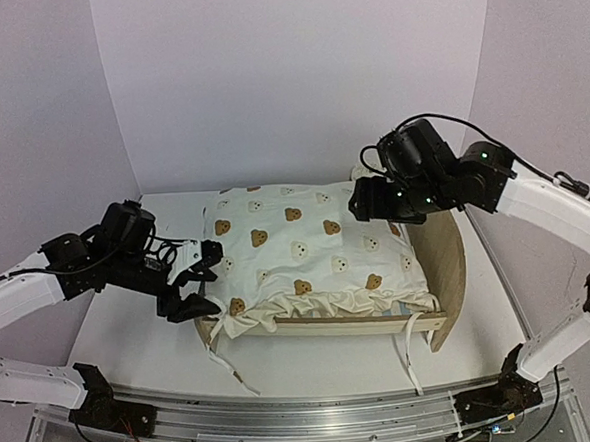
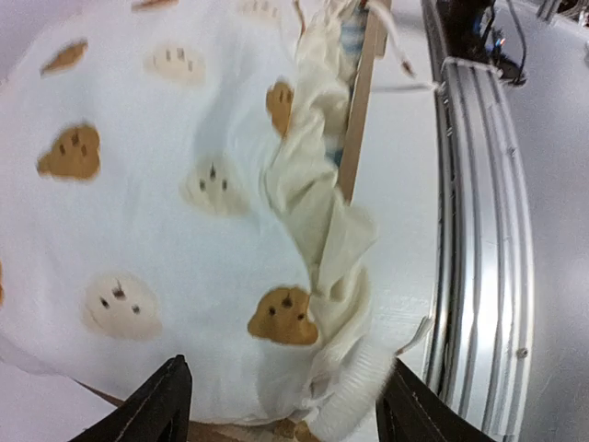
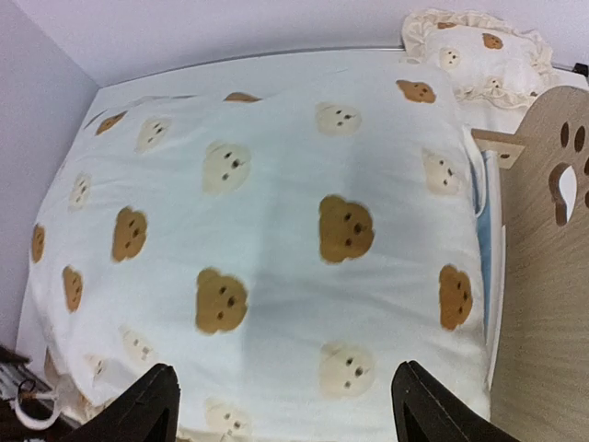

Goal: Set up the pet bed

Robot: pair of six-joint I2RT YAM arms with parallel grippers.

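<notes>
Two arms reach in from opposite sides toward the pet bed (image 1: 381, 323), which sits in the middle of the white desk (image 1: 132, 341) with its rounded headboard (image 1: 448, 262) on the right. The left arm (image 1: 78, 269) stretches low and nearly level across the desk. Its claw (image 1: 205, 283) is at the near left corner of the bed, jaws spread wide. In the left wrist view the bunched corner of the cushion (image 1: 307, 245) and its frill lie between the fingers (image 2: 161, 405), not pinched. The right arm (image 1: 493, 184) bends over the headboard and points its claw (image 3: 281, 410) down over the far right part of the cushion. Its jaws are also wide apart and hold nothing.

The cream, bear-print cushion covers the frame, and its near edge is rumpled over the wooden side rail. A sliver of blue fabric (image 3: 481, 198) shows beside the headboard. Loose white ties (image 1: 414, 359) trail from the near edge onto the desk. A small matching pillow (image 3: 474, 51) lies on the desk behind the headboard, at the far right corner. A metal rail (image 1: 307, 411) runs along the front of the desk.
</notes>
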